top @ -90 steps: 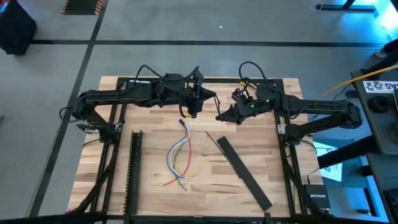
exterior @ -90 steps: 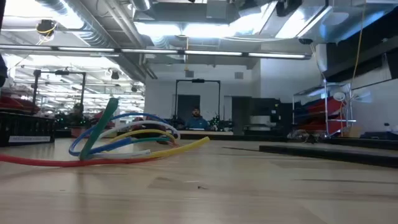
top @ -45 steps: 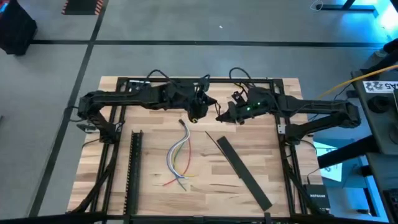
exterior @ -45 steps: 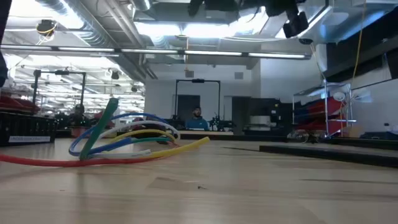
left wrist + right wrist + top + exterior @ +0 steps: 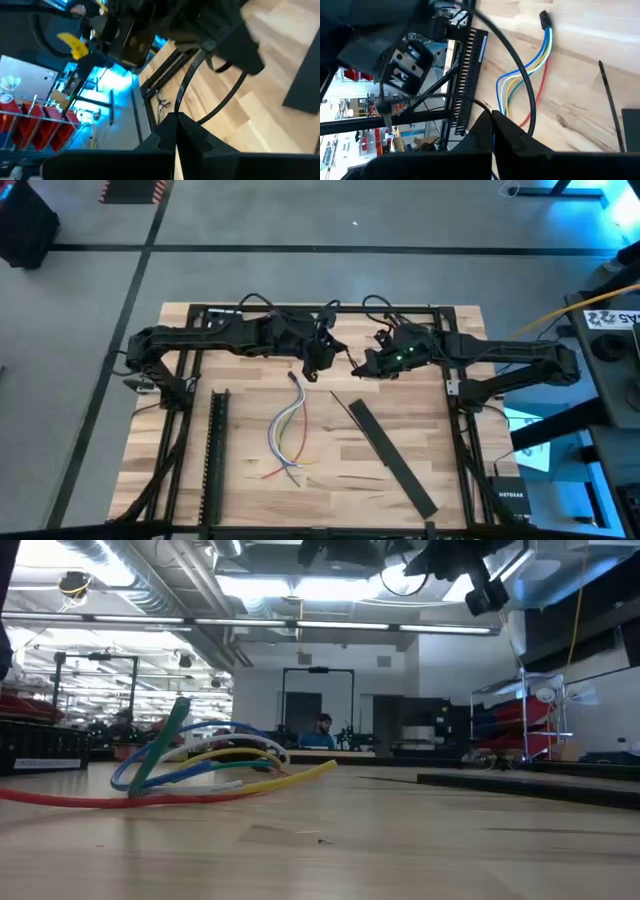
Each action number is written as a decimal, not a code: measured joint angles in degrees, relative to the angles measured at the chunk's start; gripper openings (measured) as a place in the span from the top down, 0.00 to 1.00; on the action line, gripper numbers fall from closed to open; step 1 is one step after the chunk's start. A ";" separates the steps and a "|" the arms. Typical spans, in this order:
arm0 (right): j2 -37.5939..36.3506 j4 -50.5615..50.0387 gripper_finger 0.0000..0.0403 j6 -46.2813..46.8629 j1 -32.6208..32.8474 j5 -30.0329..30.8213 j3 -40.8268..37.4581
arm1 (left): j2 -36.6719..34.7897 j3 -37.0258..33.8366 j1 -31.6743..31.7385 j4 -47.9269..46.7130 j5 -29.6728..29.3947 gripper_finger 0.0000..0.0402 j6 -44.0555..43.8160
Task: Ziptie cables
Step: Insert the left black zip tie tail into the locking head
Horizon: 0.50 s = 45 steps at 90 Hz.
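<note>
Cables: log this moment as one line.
cables: lying loose, untied | left gripper: fingers shut on zip tie, raised beyond cables | right gripper: fingers shut on same zip tie | stage: tie not yet around cables

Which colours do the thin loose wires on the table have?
Blue, yellow, green, white and red wires, clearest in the right wrist view.

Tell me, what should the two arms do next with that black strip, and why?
Probably lower the zip tie toward the joined end of the cables. The left gripper and right gripper each pinch it in the air, bowed between them, while the cables lie untied on the table close by.
</note>
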 joint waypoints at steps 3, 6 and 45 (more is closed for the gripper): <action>0.00 0.00 1.00 -0.34 0.01 0.56 -0.01 | 0.00 0.00 -0.09 -0.19 0.12 1.00 -0.15; 0.00 -0.03 1.00 -0.92 0.00 0.95 -0.01 | 0.00 0.00 -0.28 -0.29 0.29 1.00 -0.17; 0.71 4.94 1.00 -0.13 2.50 -1.06 -0.03 | 0.39 0.00 -0.16 0.16 -2.74 1.00 2.19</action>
